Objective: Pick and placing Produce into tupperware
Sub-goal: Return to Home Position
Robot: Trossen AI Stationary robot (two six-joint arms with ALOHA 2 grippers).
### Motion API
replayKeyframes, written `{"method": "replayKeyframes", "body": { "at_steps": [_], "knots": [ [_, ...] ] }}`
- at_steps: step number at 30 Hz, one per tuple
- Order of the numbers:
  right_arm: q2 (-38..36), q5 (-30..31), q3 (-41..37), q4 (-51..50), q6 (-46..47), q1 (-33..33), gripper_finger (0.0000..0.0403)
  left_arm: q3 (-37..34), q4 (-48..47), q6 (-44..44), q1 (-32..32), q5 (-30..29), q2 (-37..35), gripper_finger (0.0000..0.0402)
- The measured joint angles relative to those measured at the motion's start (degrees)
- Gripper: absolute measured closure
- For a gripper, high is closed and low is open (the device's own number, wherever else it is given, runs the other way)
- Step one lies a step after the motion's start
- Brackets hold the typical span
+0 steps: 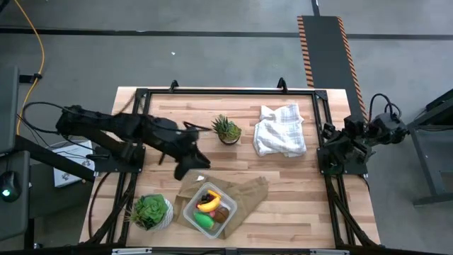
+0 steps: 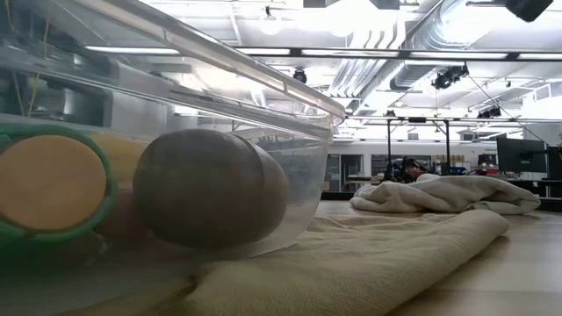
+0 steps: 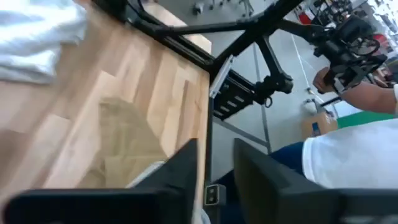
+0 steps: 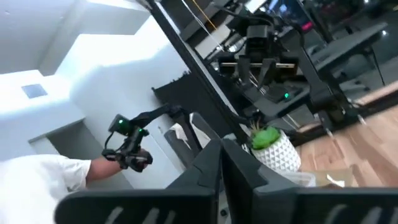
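The clear tupperware sits on a flat brown cloth near the table's front edge. It holds the yellow banana, a green oval, a red strawberry and the brown kiwi. In the low view the kiwi lies against the clear wall, beside a green-rimmed piece. My left gripper hovers just left of and beyond the tupperware; it is open and empty. My right gripper is shut and empty, with its arm folded at the right edge.
A spiky potted plant stands mid-table and a white cloth lies to its right. A leafy plant in a white pot stands left of the tupperware. A black frame borders the table. A person in white stands beyond it.
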Motion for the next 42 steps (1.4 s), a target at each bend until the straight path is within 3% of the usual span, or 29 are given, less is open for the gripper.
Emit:
{"method": "replayKeyframes", "body": {
  "at_steps": [3, 5, 9, 18, 25, 31, 35, 42],
  "knots": [
    [-0.02, -1.17, 0.0, 1.82, -2.0, 0.0, 0.0399, -0.01, -0.16, 1.18, -0.03, -2.15, -3.03, 0.0373],
    [-0.04, -1.85, 0.3, 2.28, -4.88, 0.0, 0.0402, -0.03, -0.99, 1.44, -0.03, -3.43, -5.05, 0.0392],
    [-0.04, -1.83, 1.79, 1.64, -9.76, 0.0, 0.0402, -0.03, -1.22, 2.15, -0.06, -8.17, -9.3, 0.0378],
    [-0.09, -1.36, 3.78, 1.1, -15.81, 0.0, 0.0403, -0.03, -1.63, 12.41, -0.06, -19.23, -19.54, 0.0393],
    [-0.07, 8.41, 3.76, 2.11, -18.07, 0.0, 0.0403, -0.03, -8.14, 17.81, -0.06, -23.71, -24.81, 0.0399],
    [-0.07, 11.43, 3.75, 3.63, -18.46, -0.02, 0.0403, -0.33, -14.46, 18.75, -0.06, -25.17, -29.1, 0.04],
    [-0.09, 12.13, -0.93, 13.26, -20.07, -0.02, 0.0403, -6.07, -11.47, 18.73, -0.06, -25.19, -35.41, 0.04],
    [-0.09, 11.06, -13.33, 32.0, -19.45, -0.02, 0.0403, -24.13, 1.32, 16.73, -0.06, -25.17, -50.83, 0.0401]
  ]
}}
